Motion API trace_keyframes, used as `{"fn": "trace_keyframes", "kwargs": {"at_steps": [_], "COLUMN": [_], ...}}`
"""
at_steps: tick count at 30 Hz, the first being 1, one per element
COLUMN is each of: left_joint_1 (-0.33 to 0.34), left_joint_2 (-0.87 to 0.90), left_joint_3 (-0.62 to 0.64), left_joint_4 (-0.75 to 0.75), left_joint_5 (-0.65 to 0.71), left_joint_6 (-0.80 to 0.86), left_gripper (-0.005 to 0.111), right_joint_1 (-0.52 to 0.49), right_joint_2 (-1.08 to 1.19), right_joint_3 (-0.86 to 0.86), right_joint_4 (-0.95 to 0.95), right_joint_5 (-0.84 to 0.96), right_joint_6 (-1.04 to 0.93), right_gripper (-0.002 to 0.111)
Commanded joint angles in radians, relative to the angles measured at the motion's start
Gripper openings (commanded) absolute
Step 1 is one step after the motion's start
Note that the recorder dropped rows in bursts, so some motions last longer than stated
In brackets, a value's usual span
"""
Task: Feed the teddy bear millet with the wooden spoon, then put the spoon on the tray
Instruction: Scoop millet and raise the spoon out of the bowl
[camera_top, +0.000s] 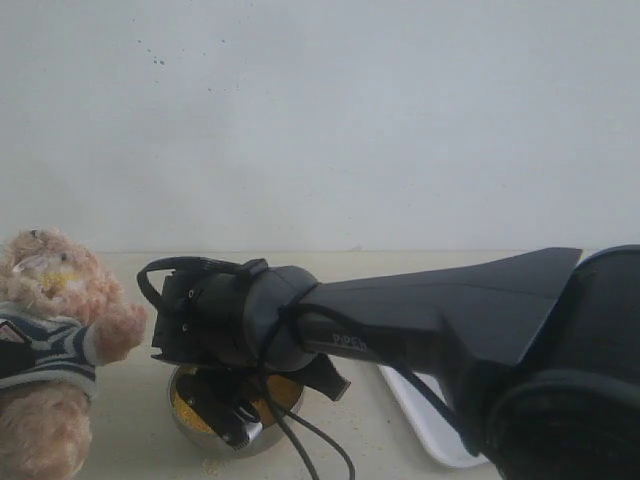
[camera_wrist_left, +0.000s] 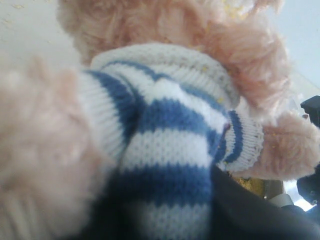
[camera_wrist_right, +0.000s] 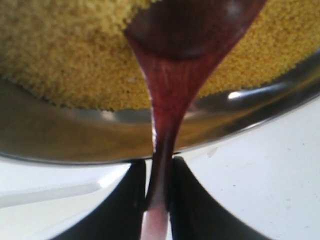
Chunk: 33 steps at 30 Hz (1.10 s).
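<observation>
The teddy bear (camera_top: 55, 340) sits at the far left in its striped shirt. It fills the left wrist view, where my left gripper (camera_wrist_left: 167, 215) is shut on the bear's shirted body (camera_wrist_left: 165, 125), with a dark finger (camera_wrist_left: 250, 210) pressed against the knit. My right gripper (camera_top: 235, 420) reaches across and stays above the steel bowl's rim. In the right wrist view this gripper (camera_wrist_right: 159, 167) is shut on the thin handle of the wooden spoon (camera_wrist_right: 175, 75). The spoon's oval bowl lies on the millet (camera_wrist_right: 65, 50). In the exterior view the gripper hides the spoon.
The white tray (camera_top: 425, 425) lies to the right of the bowl, mostly hidden under the right arm (camera_top: 430, 310). Spilled yellow grains (camera_top: 215, 465) dot the table in front of the bowl. A plain white wall stands behind.
</observation>
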Motion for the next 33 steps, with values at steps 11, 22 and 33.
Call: {"fn": "trace_keyframes", "kwargs": {"at_steps": [11,22,33], "left_joint_1": [0.002,0.002,0.002], "left_joint_2": [-0.006,-0.006,-0.006], "left_joint_3": [0.002,0.002,0.002], "left_joint_4": [-0.019,-0.009,-0.005], "left_joint_5": [0.016,0.016,0.016], "left_joint_6": [0.003,0.003,0.003], "left_gripper": [0.004,0.004,0.004], "right_joint_1": [-0.046,-0.090,-0.113], "right_joint_2": [-0.092,-0.092,-0.092], "right_joint_3": [0.001,0.001,-0.072], "right_joint_4": [0.230,0.290,0.416], "right_joint_5": [0.017,-0.011,-0.006], "right_joint_6": [-0.124,-0.130,-0.060], "right_gripper": [0.000,0.000,0.000]}}
